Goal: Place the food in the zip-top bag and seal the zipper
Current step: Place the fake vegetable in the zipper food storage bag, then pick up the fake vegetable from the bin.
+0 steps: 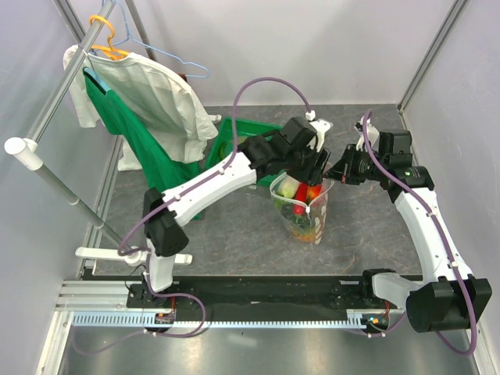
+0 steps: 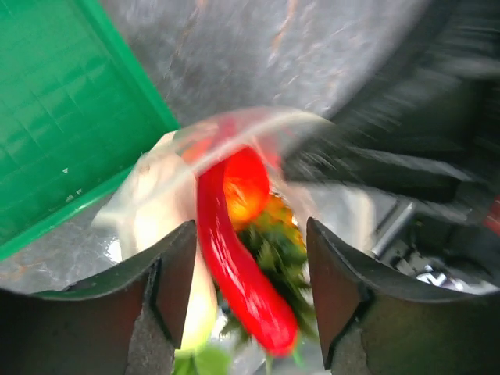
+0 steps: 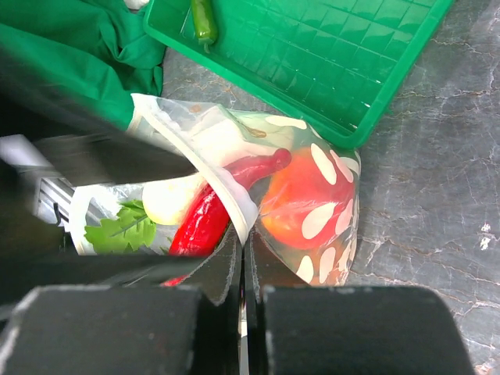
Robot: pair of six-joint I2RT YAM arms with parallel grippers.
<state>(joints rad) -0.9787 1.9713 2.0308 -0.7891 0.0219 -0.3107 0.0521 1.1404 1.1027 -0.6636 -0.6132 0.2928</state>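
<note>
Most toy food, incl. long red chili (image 2: 234, 258), is bagged in clear dotted zip-top bag (image 1: 301, 209) mid-table, near-right of green plastic tray (image 3: 336, 70); mouth is unsealed, its rim pinched by pressed-together right gripper (image 3: 244, 266), left gripper (image 2: 250, 289) spread above; small green pepper (image 3: 203, 19) is left in tray.

The table top (image 1: 234, 234) is dark grey with pale streaks like stone, and it spreads out all around the left claw (image 1: 316, 168). Pale walls (image 1: 312, 47) stand behind the claw and on both sides. Far to its left leans a silver rail (image 1: 48, 109) with an orange hanger (image 1: 105, 35) and a blue hanger (image 1: 176, 62). A white cloth (image 1: 148, 90) and a green cloth (image 1: 125, 125) hang there. A green tray (image 1: 234, 129) sits near the claw, behind it and to the left.
</note>
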